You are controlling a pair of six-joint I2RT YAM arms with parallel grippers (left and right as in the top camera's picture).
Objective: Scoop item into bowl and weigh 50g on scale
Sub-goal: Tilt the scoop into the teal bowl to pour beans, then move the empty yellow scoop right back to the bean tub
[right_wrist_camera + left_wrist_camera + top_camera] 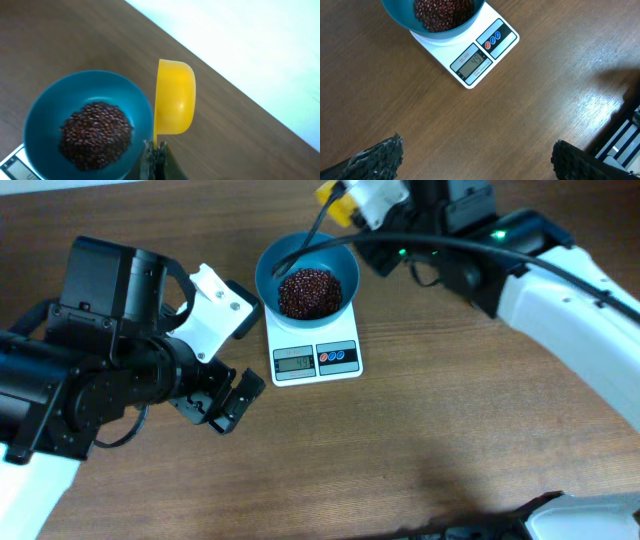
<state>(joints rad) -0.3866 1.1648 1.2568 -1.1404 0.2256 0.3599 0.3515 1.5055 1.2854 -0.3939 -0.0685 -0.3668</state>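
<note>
The small glossy dark red-brown beans (308, 290) are piled in the middle of the round teal-blue plastic bowl (270, 260), which sits on the flat white rectangular kitchen scale (480, 55). The scale's grey display is lit, but the digits are too fuzzy to read for sure. The yellow plastic scoop (175, 97) hangs just beside the bowl's far rim, over the brown wooden table (450, 430), with the right gripper (156, 159) clenched on its handle. Only the scoop's back shows, so no telling if it's got beans in it. The left gripper (230, 402) is spread wide and holding nothing, hovering over bare table left of the scale, near it but not touching. The risky bit from here is probably overshooting: one full scoop tipped in fast could blow past the target weight. The scoop could also bump the rim, which might nudge the bowl off-centre or throw off the reading. Beans that miss the rim would roll all over the table too.
</note>
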